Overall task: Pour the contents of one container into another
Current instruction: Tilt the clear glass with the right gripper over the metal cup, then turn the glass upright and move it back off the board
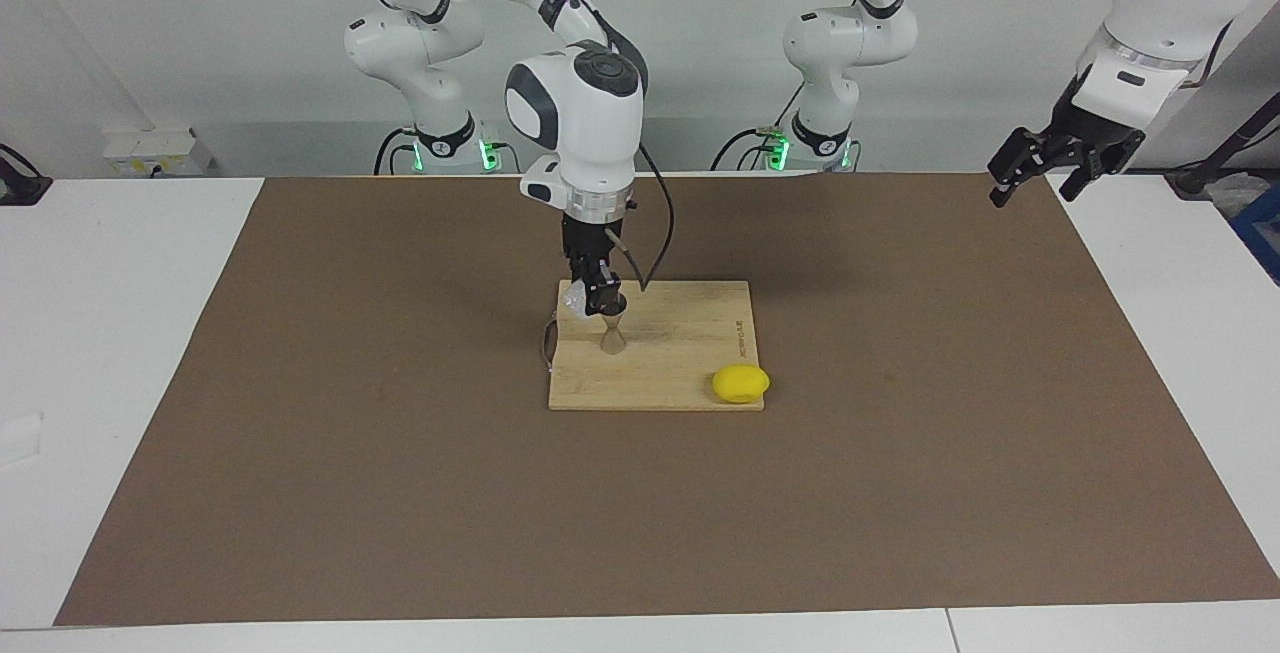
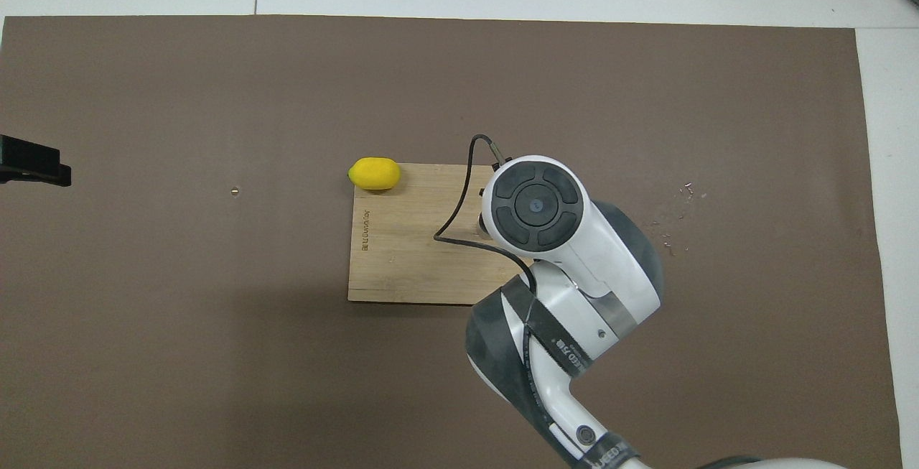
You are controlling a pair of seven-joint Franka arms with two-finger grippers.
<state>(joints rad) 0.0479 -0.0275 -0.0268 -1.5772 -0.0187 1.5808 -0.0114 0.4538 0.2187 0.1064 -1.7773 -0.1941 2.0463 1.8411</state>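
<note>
A silvery hourglass-shaped jigger stands upright on a wooden cutting board, near the board's edge toward the right arm's end. My right gripper points down just above it. It is shut on a small clear glass cup, held tilted at the jigger's top rim. In the overhead view the right arm's wrist hides the cup, the jigger and the gripper. My left gripper waits raised over the left arm's end of the table, open and empty; part of it shows in the overhead view.
A yellow lemon lies at the board's corner that is farther from the robots, toward the left arm's end; it also shows in the overhead view. The board lies on a brown mat. A black cable loops from the right wrist.
</note>
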